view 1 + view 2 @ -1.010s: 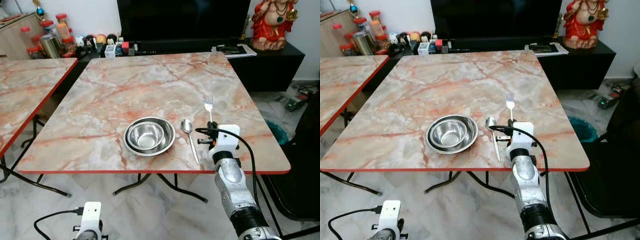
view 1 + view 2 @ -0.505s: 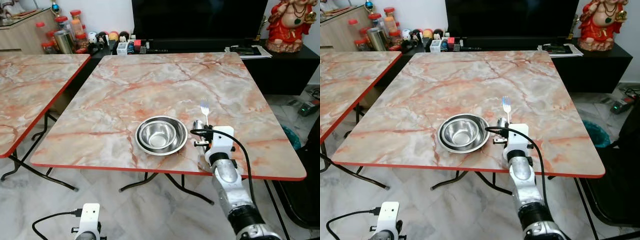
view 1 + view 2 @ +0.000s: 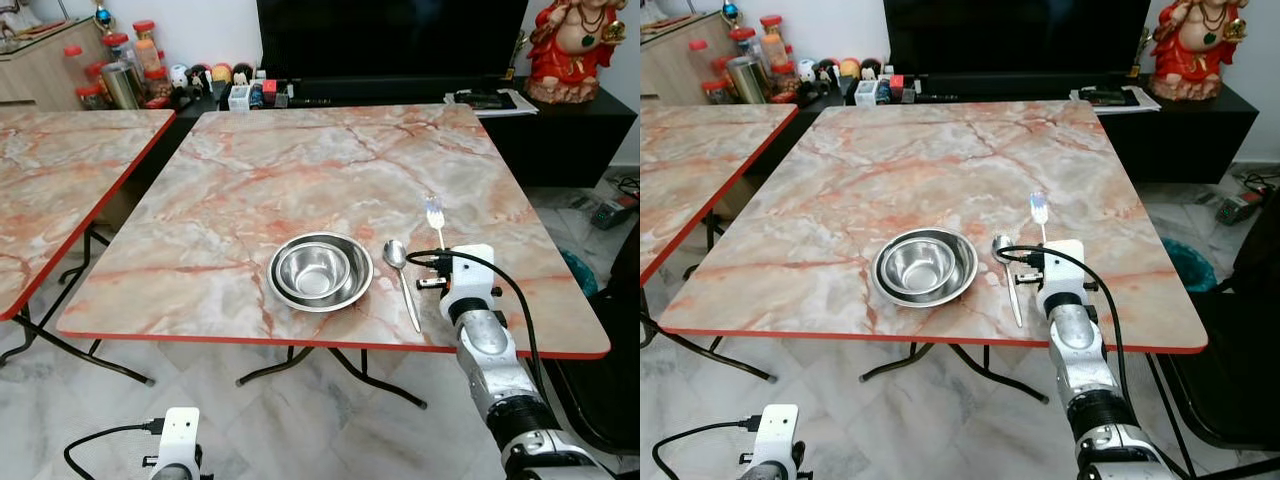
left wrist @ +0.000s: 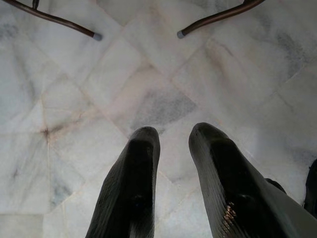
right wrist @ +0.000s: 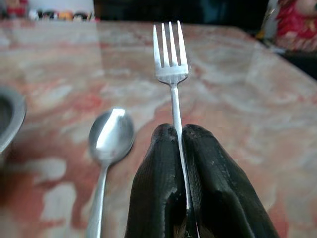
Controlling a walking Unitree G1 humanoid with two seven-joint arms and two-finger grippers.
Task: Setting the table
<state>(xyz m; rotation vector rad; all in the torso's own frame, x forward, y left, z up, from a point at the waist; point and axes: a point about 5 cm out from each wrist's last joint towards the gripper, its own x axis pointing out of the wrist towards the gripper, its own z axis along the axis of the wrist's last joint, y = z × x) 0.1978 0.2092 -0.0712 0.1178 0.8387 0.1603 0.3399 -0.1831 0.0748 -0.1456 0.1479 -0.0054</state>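
right gripper [image 5: 179, 136] clenched on the thin silver metal fork [image 5: 171, 74], handle between the fingers, long axis straight ahead, tines forward over the marble table [image 3: 300, 170], shiny steel spoon [image 3: 403, 280] lying parallel just beside, toward the nested steel bowls [image 3: 318, 270].

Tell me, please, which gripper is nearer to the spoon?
Right. The right gripper holds the fork just beside the spoon; the left gripper hangs over the floor.

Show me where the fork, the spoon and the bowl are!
fork [image 5: 171, 64], right wrist view, on its tines
spoon [image 3: 395, 253], left eye view, on its scoop
bowl [image 3: 318, 272], left eye view, on its inside
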